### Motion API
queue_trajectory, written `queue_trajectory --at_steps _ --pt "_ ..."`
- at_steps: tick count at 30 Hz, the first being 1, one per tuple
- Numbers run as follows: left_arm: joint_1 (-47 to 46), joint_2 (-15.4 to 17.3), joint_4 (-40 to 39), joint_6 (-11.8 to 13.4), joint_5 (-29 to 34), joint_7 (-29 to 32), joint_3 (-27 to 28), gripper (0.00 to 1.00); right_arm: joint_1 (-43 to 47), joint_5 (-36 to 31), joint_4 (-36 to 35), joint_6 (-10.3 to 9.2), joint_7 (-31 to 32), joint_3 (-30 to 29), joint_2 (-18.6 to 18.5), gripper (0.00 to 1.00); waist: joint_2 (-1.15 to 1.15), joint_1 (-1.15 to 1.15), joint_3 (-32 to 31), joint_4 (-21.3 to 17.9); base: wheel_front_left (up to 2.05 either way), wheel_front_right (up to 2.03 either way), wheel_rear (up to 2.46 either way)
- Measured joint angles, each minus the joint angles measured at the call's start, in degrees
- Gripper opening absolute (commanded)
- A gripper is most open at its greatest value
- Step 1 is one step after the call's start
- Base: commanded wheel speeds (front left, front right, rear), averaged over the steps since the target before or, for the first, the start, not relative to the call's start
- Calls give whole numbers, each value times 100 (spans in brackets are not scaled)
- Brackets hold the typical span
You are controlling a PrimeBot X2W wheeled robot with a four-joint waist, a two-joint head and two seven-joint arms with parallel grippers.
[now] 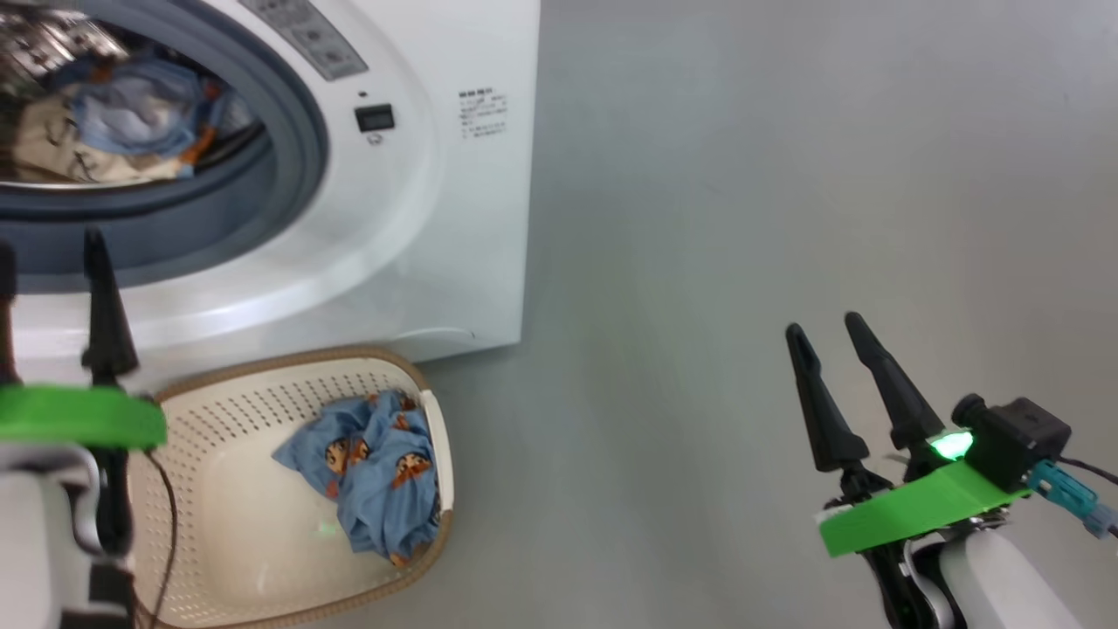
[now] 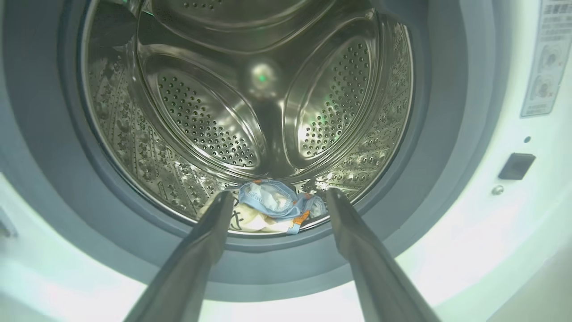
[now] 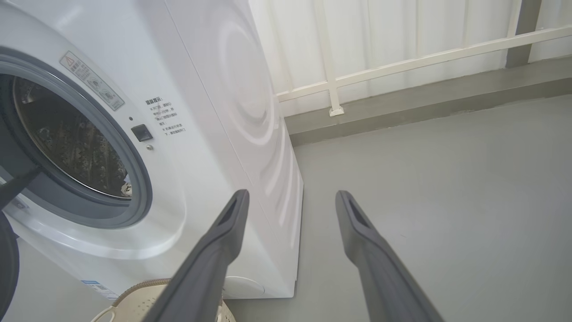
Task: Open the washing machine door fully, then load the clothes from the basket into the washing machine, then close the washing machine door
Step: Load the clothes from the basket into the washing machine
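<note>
Both grippers are spread wide with nothing in them. The left gripper point(image 1: 48, 253) is moving right in front of the washer point(image 1: 437, 227) mouth, fingers aimed into the drum point(image 2: 201, 125). From its wrist cam the tips line up with the lower edge of the grey-blue seal point(image 2: 53, 179), but I can't tell if they touch it. There's a bundle point(image 1: 122, 122) lying at the bottom of the drum near the front lip, light blue with orange bits and a cream piece under it. More clothes point(image 1: 376, 463), a crumpled blue piece with orange cartoon prints, sit in the basket point(image 1: 227, 489), pushed up against its right wall. The basket is on the floor point(image 1: 786, 175) just in front of the washer, below the opening. The right gripper point(image 1: 823, 325) hangs over bare grey floor, well off to the right of both washer and basket, pointing past the washer's side panel
</note>
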Motion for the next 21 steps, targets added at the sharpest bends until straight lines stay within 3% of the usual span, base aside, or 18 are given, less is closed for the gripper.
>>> queue_trajectory --at_steps 21 --pt "2302 -441 -1274 -13 202 0 8 100 753 33 34 0 0 -224 -274 100 0 0 -903 442 0 0 0"
